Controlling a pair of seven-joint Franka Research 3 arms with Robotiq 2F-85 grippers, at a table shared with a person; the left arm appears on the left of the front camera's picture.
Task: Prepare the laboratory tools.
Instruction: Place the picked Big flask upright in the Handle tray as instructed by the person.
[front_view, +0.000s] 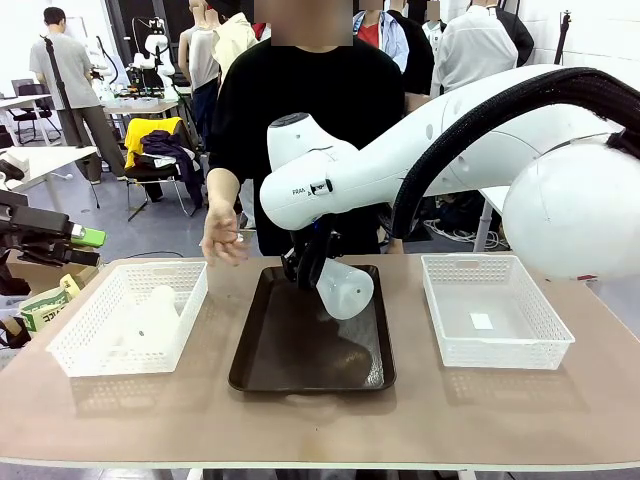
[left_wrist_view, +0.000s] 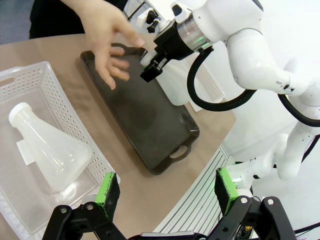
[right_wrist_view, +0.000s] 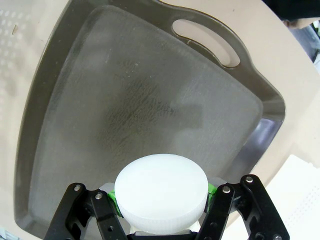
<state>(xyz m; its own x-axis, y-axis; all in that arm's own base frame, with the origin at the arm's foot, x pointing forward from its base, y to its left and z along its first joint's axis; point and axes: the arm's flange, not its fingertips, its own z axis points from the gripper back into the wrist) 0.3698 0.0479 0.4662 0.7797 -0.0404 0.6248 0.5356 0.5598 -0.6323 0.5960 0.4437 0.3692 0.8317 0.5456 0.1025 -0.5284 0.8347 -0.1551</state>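
Note:
My right gripper (front_view: 308, 262) reaches in over the dark brown tray (front_view: 300, 360) and is shut on the neck of a milky-white conical flask (front_view: 346, 288), which hangs tilted above the tray's far end. In the right wrist view the flask (right_wrist_view: 160, 187) sits between the green pads (right_wrist_view: 212, 190) with the tray (right_wrist_view: 125, 100) below. A second flask (left_wrist_view: 47, 150) lies on its side in the left mesh basket (front_view: 75, 345). My left gripper (left_wrist_view: 167, 192) stands open above that basket's near corner and shows at the far left (front_view: 85, 245) in the front view.
A person stands at the far side with one hand (front_view: 225, 240) held open over the tray's far left corner. An empty white mesh basket (front_view: 495, 310) stands to the right of the tray. Bare tabletop (front_view: 320, 430) runs along the near edge.

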